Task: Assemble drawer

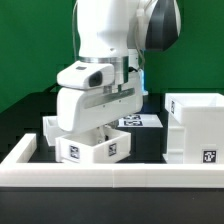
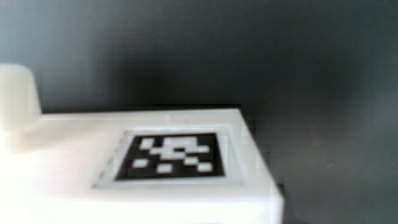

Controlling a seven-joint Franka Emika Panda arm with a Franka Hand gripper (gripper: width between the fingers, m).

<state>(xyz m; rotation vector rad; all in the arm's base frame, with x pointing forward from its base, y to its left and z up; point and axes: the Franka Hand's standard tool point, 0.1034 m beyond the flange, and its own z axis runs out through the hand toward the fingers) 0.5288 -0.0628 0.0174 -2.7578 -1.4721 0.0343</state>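
The tall white case (image 1: 195,125) stands at the exterior view's right, with a tag low on its front. A small low tray (image 1: 95,148) with tags on its front lies at centre left. A second white piece (image 1: 52,126) sits just behind it to the left. My gripper (image 1: 100,128) is straight down on the small tray, its white hand just above it, and its fingertips are hidden. The wrist view's lower left is filled by a white tray face with a tag (image 2: 173,157), very close. No fingertip shows there.
The long low white border rail (image 1: 110,176) runs along the front and up the left side. The marker board (image 1: 140,120) lies behind the arm. A green backdrop stands at the back. The table top is black.
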